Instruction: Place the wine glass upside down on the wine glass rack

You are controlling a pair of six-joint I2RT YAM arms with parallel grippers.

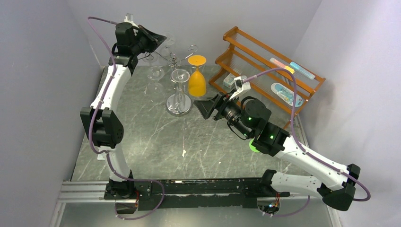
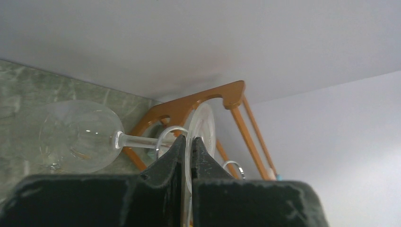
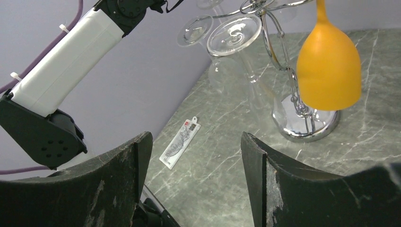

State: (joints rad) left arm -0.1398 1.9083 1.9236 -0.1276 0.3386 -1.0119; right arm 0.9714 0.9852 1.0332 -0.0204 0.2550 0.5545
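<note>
My left gripper [image 1: 160,40] is raised at the back left, beside the top of the chrome wine glass rack [image 1: 178,61]. In the left wrist view its fingers [image 2: 176,151] are shut on the round foot of a clear wine glass [image 2: 202,124]. The stem lies inside a chrome scroll loop [image 2: 165,135], and the bowl [image 2: 78,137] hangs on the loop's other side, over the table. An orange glass [image 1: 197,78] and two other clear glasses [image 1: 180,75] hang upside down on the rack. My right gripper [image 1: 208,108] is open and empty [image 3: 196,156], just right of the rack's mirrored base [image 3: 307,127].
An orange-brown wooden slatted shelf [image 1: 265,71] stands at the back right with small packets on it. A white label card [image 3: 179,142] lies on the marble table near the left arm. Grey walls close in on the back and both sides.
</note>
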